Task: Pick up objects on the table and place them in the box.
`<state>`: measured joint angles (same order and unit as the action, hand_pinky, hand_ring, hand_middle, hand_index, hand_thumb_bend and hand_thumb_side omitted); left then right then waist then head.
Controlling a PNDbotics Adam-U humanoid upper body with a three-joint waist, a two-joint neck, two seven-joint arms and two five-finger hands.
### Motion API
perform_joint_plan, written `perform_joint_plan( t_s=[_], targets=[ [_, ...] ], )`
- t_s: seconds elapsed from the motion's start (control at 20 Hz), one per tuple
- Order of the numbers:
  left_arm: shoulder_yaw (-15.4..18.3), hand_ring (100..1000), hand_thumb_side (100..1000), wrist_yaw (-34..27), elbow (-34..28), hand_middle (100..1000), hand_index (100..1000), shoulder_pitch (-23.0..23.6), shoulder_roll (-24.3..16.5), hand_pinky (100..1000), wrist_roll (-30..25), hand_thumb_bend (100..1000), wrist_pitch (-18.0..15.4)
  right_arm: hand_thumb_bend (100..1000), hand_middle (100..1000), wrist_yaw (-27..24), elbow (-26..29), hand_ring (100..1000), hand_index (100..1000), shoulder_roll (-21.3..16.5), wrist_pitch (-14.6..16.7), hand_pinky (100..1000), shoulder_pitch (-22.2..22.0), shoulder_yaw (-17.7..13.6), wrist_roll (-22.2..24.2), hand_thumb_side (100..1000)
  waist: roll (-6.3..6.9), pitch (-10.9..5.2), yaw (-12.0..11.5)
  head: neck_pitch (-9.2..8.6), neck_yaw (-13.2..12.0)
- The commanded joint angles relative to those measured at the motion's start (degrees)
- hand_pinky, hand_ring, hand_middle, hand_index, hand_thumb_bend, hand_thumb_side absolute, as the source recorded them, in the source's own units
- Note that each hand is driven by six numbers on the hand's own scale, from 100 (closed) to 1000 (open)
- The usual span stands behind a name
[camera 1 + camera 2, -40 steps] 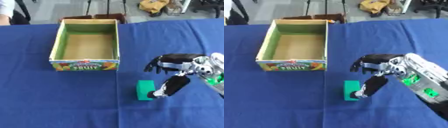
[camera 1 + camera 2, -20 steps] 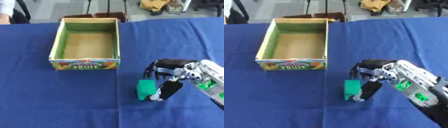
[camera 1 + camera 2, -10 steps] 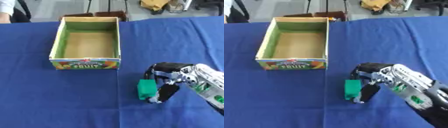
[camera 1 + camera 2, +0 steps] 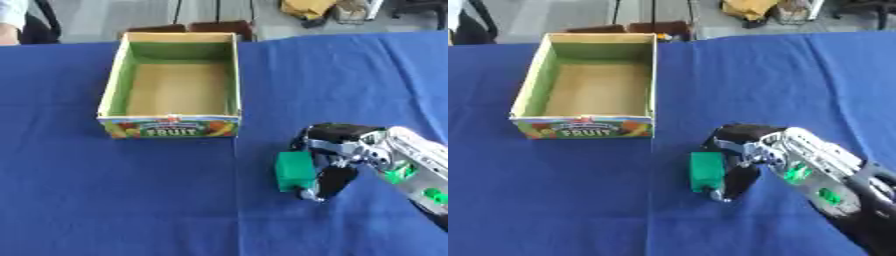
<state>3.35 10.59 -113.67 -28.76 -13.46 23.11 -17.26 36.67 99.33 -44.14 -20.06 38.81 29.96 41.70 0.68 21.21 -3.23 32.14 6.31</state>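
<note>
- Box (image 4: pixel 171 125) is standing open-topped on the blue desk (image 4: pixel 87 200), at the far left of the work area, its printed fruit panel facing the camera. Its interior is showing only bare cardboard floor and green inner walls; nothing is lying in it.
- Right robot hand (image 4: pixel 337 157) is entering from the lower right and reaching toward the view's centre. Its fingers are curling over the top of the green block while the thumb is closing against the block's near right side, so the robot hand is grasping the block rather than hovering beside it.
- Green block (image 4: pixel 294 171) is sitting on the desk, directly on the left side of the right robot hand and touching it. It is lying well apart from the box, nearer the camera and to the right of the box's front right corner.
- Block's long axis is running roughly upright in the view, about parallel to the box's long sides.
- Judgement: the coming move is calling for a lift, then a carry up and to the left over the box's near wall.
- Left robot hand is not appearing in either view; the right one is the only candidate.
</note>
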Motion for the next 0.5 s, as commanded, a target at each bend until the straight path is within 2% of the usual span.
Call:
perform_joint_plan(
  t_s=[0.05,0.5],
  targets=[
    [-0.1,924,1000,-0.2,-0.9,871,992,-0.7,-0.3,811,-0.2,100,0.0,280,583,-0.3,-0.1,503,690,-1.1,-0.5,411,0.6,-0.9,-1.2,285,0.07,-0.91,0.0,-0.75,0.2],
    [-0.2,925,1000,-0.2,-0.9,873,992,-0.7,-0.4,811,-0.5,100,0.1,216,532,-1.3,2.1,460,632,-2.9,-0.9,378,1.3,-2.0,-5.3,307,-0.02,-1.16,0.3,-0.93,0.0]
  ],
)
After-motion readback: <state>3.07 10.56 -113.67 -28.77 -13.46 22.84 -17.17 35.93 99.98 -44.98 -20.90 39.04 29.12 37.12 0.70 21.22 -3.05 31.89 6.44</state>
